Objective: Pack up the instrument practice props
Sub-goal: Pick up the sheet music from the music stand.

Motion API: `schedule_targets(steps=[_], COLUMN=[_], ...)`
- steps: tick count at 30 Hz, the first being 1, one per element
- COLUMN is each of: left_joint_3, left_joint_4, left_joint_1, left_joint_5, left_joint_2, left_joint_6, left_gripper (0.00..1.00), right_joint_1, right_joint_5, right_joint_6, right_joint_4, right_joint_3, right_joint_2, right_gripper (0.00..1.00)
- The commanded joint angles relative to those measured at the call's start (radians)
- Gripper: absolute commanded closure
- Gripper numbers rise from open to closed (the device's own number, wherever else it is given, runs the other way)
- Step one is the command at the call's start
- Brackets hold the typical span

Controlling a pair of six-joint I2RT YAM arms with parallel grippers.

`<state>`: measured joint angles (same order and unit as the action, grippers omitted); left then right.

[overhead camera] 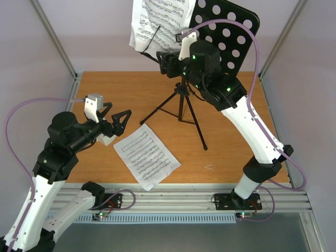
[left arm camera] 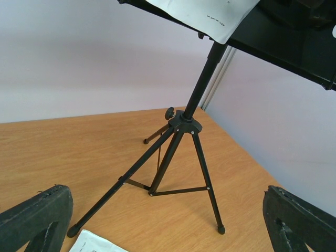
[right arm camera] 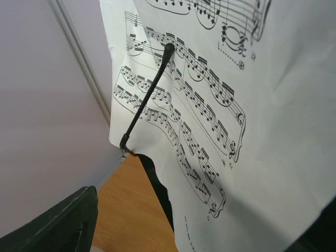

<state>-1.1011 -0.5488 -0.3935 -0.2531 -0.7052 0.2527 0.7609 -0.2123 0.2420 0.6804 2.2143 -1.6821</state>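
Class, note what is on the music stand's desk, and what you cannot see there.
Printed sheet music leans on the desk, held by a thin black wire clip. The right gripper hides the desk's lower ledge, so anything there is unseen.

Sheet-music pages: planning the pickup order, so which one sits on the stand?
The upper page, pinned by the stand's black wire arm; the other page lies flat on the table.

Wooden table [overhead camera: 231, 142], tripod music stand [overhead camera: 181, 107] standing centre; sheet-music page [overhead camera: 146, 156] lying flat nearby
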Motion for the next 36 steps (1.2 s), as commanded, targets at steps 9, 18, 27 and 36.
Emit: schedule_targets(steps=[9,18,27,36], left_joint_3=[0.007,0.009,0.013,0.005], left_joint_4=[0.050,0.050,0.030,0.004], left_joint_1=[0.003,0.002,0.002,0.002], left_joint_5=[0.014,0.019,0.035,0.128], left_joint_2=[0.010,0.007,0.005,-0.012], left_joint_6=[-0.021,-0.024,-0.024,0.046], left_gripper=[0.01,0.00,0.01,0.01], right_joint_1=[-0.009,-0.010,-0.009,-0.009], right_joint_5=[0.037,0.010,-0.011,-0.016], right_joint_6=[0.056,0.095,0.115,0.117], right_joint_4=[-0.162,-0.188,-0.192,-0.229], right_joint_3=[-0.055,-0.052,-0.051,-0.091], right_joint_2=[0.038,0.041,0.038,0.048], right_gripper=[0.32,0.43,0.65,0.94])
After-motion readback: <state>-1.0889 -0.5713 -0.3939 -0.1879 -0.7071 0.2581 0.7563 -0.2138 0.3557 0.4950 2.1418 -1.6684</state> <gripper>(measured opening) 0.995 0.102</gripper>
